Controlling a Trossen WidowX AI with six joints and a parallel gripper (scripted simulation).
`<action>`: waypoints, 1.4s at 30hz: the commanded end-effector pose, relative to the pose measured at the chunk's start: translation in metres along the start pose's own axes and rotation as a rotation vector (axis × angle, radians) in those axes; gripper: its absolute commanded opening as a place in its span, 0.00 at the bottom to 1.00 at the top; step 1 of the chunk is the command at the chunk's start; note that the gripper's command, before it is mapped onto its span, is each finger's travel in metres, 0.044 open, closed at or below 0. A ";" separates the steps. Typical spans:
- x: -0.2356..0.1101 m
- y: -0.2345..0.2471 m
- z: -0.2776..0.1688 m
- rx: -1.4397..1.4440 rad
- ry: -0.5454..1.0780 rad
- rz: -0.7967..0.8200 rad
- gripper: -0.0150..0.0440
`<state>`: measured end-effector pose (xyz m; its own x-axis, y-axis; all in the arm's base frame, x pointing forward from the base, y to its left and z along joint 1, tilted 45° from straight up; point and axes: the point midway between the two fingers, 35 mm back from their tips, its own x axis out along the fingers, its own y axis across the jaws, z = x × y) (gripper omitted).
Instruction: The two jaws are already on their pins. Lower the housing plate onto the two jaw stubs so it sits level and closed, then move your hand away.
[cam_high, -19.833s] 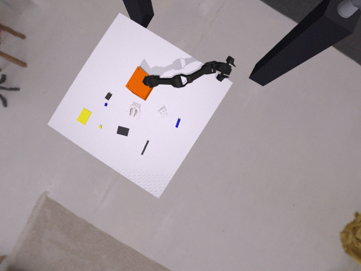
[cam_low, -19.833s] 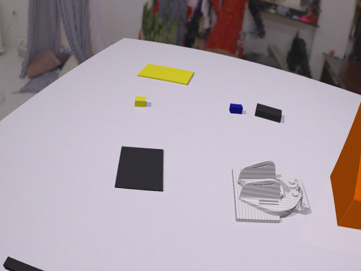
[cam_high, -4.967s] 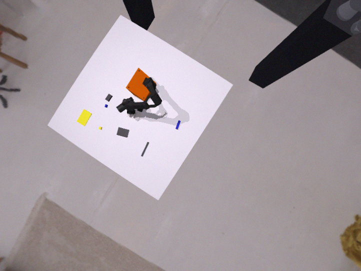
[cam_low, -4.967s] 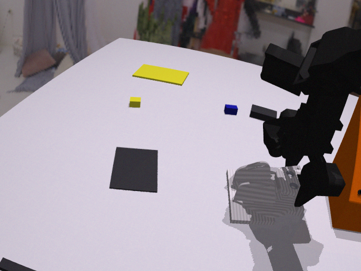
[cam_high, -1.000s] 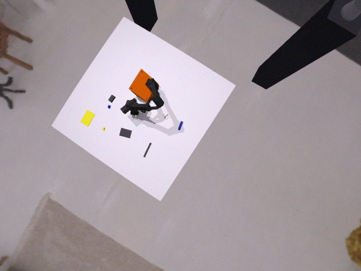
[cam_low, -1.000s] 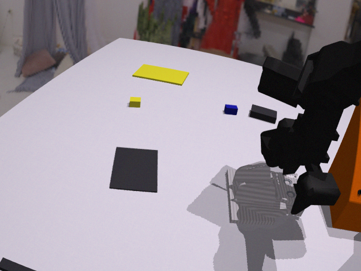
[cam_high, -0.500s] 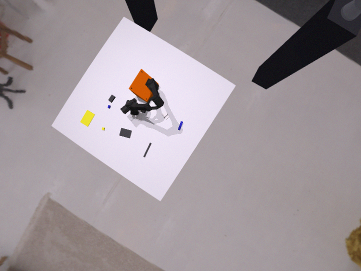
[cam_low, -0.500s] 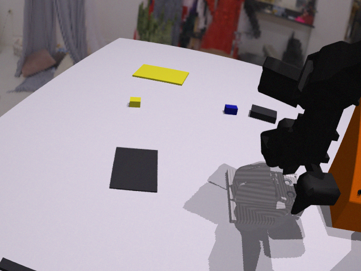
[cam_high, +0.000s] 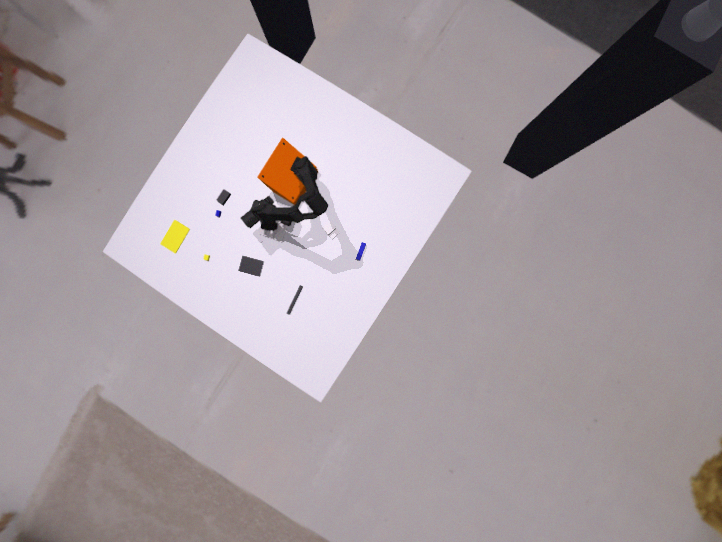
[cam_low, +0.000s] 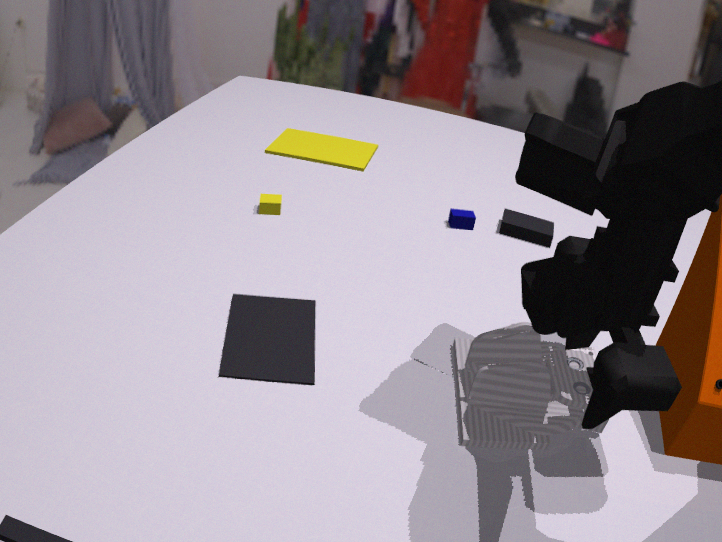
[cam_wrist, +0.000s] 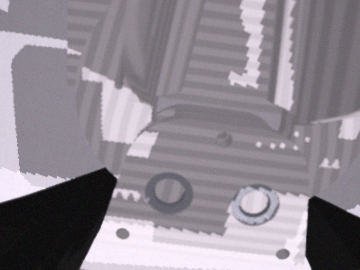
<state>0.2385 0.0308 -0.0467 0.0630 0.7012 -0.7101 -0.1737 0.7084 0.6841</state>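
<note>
The pale grey housing plate (cam_wrist: 210, 165) (cam_low: 576, 375) has two ringed round openings and lies low over the table. My gripper (cam_wrist: 204, 188) (cam_low: 584, 385) is shut on the housing plate, with one black fingertip at each side edge. Long pale parts, which look like the jaws (cam_wrist: 137, 45) (cam_low: 507, 373), run away from the plate, toward the top of the wrist view. Striped shadow covers them. The pins and stubs are hidden, and I cannot tell whether the plate sits fully down on them. In the top view the arm covers most of this.
An orange block (cam_high: 282, 166) (cam_low: 694, 326) stands close beside the arm. Farther off lie a yellow plate (cam_high: 175, 236) (cam_low: 322, 149), a yellow block (cam_high: 207, 257) (cam_low: 270, 204), two blue pieces (cam_high: 218, 213) (cam_high: 361, 251), and dark flat pieces and bars (cam_high: 251, 266) (cam_high: 223, 197) (cam_high: 295, 299).
</note>
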 end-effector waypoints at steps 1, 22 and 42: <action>0.000 0.000 0.000 0.004 0.000 0.003 0.85; 0.000 0.000 0.000 0.004 0.000 0.003 0.85; 0.000 0.000 0.000 0.000 0.000 0.000 1.00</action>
<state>0.2385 0.0308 -0.0467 0.0631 0.7013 -0.7100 -0.1736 0.7083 0.6842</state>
